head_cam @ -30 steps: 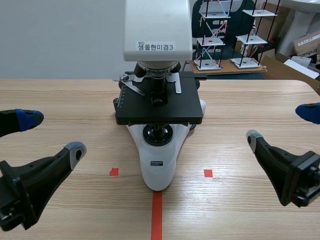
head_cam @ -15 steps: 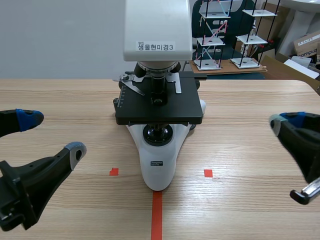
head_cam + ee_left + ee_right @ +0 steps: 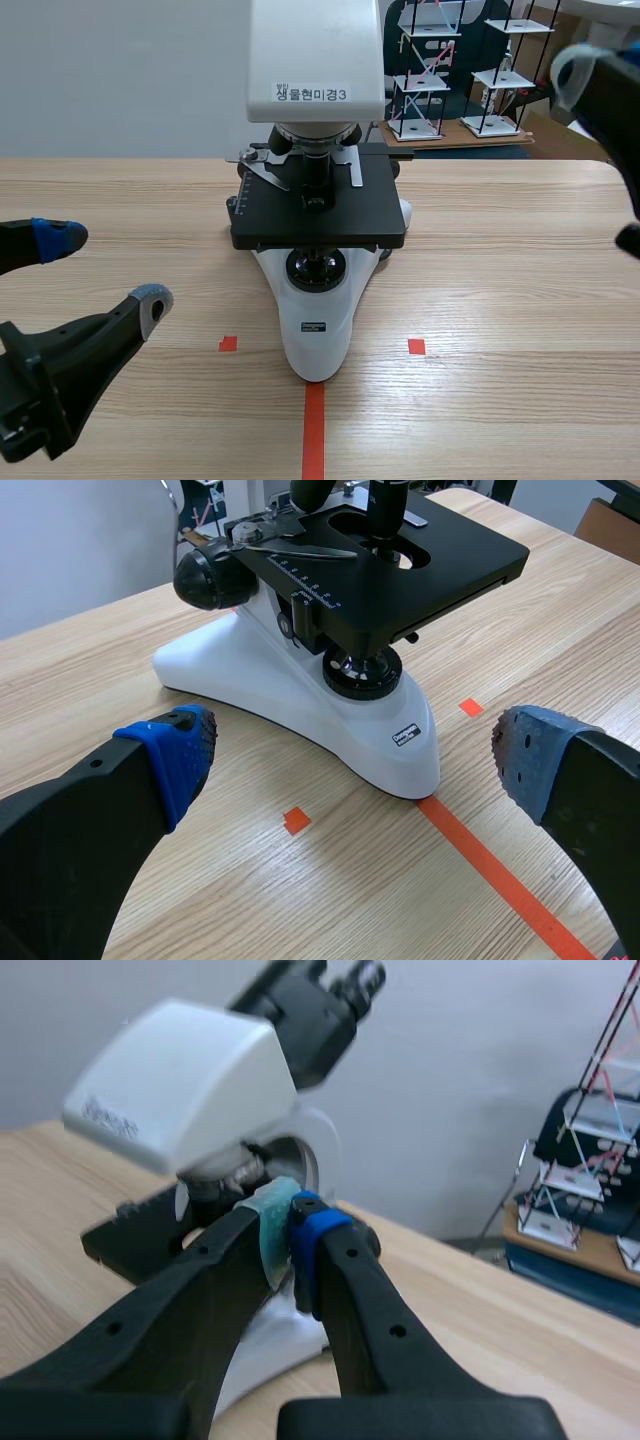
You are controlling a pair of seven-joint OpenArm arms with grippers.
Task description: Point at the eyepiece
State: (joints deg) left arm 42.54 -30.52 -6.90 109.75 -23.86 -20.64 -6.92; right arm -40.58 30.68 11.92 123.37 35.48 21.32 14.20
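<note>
Eyepiece [image 3: 363, 976] slants upward, away from white head [image 3: 180, 1085].

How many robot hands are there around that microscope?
2. The left hand sits low, fingers open, left of the base of the microscope. The right hand is raised at the right, fingers shut together. None seems hidden.

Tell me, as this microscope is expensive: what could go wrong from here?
The right gripper, shut, points at the white head, with the eyepiece above and beyond it; a direct path could knock the head. A hard touch could also tilt the microscope. The scene view cuts the eyepiece off, so only the right wrist view shows it.
</note>
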